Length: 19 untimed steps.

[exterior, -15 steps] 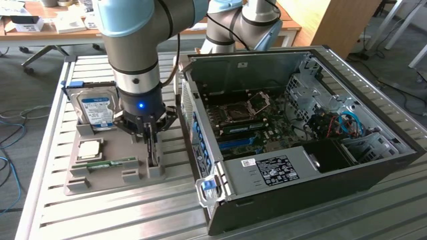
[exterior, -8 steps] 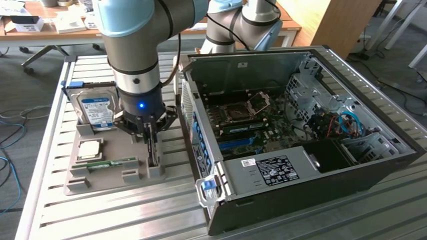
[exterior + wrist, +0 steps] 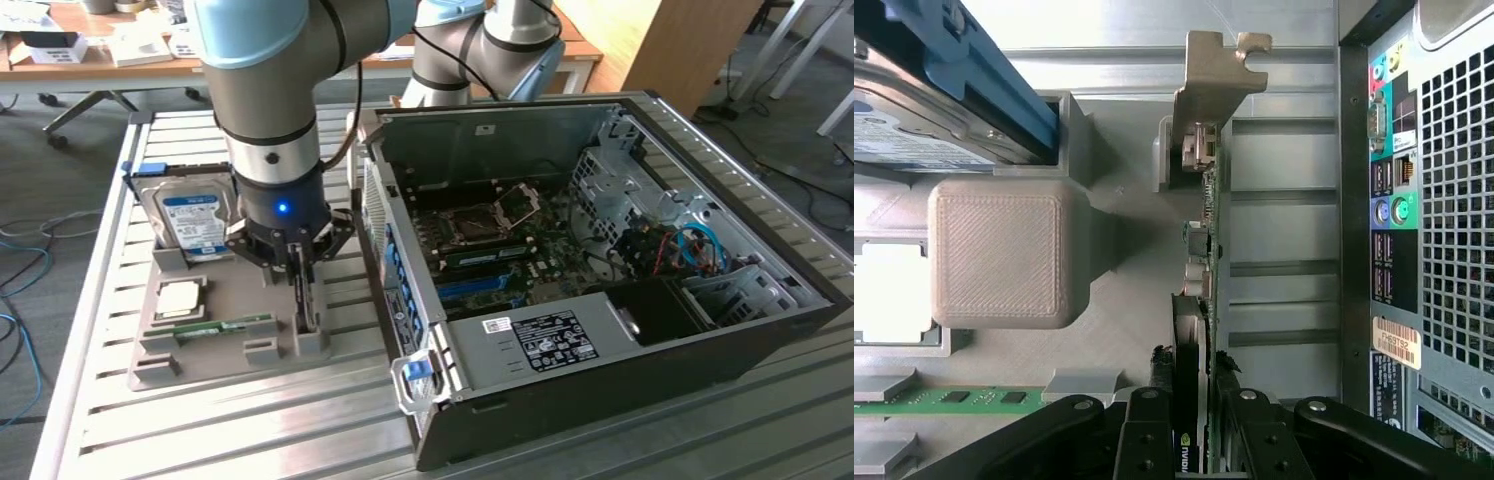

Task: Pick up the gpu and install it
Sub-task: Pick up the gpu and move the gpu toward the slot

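My claw (image 3: 1192,405) is clamped on the gpu (image 3: 1204,250), 1 finger per face, and the card stands edge-on in its slot on the gray tray (image 3: 200,372). I'd say lift dead straight, no twisting, so the bracket clears the slot posts. The hard drive (image 3: 191,218) is near on 1 side and the open PC case (image 3: 561,330) is just beside the other, so there's little swing room.

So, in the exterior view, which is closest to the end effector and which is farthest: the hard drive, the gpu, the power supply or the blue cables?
1. gpu, edge-on in the end effector.
2. hard drive, upright in the tray, exterior view's left.
3. power supply, inside the open case, exterior view's right.
4. blue cables, deeper in the case, farthest right.
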### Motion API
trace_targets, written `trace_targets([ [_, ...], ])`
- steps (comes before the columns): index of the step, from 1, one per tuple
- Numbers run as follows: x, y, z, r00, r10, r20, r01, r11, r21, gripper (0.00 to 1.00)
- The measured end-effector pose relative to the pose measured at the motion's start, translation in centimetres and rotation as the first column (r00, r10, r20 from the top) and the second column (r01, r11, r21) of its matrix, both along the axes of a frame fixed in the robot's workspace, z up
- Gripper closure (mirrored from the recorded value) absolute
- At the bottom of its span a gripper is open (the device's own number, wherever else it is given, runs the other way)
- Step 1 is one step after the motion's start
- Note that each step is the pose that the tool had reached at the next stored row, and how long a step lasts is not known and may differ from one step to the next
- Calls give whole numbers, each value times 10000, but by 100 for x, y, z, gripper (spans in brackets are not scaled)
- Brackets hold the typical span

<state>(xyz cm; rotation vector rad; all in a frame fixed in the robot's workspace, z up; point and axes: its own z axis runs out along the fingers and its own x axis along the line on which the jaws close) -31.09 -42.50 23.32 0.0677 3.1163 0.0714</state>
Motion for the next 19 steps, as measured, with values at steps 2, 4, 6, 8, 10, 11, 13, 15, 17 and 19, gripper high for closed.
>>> trace_targets([
  [2, 0, 0, 30, 10000, 0, -1, 0, 10000, -1, 74],
  [4, 0, 0, 63, 10000, 0, -1, 0, 10000, -1, 74],
  [6, 0, 0, 101, 10000, 1, -1, -1, 10000, -1, 74],
  [8, 0, 0, 153, 10000, 0, -1, 0, 10000, 0, 74],
  [10, 0, 0, 212, 10000, 0, -1, 0, 10000, -1, 74],
  [11, 0, 0, 240, 10000, 1, -1, -1, 10000, -1, 74],
  [13, 0, 0, 299, 10000, 0, -2, 0, 10000, -2, 74],
  [15, 0, 0, 361, 10000, 0, -1, 0, 10000, -1, 74],
  [17, 0, 0, 429, 10000, 0, -1, 0, 10000, -1, 74],
  [19, 0, 0, 505, 10000, 0, -1, 0, 10000, -1, 74],
])
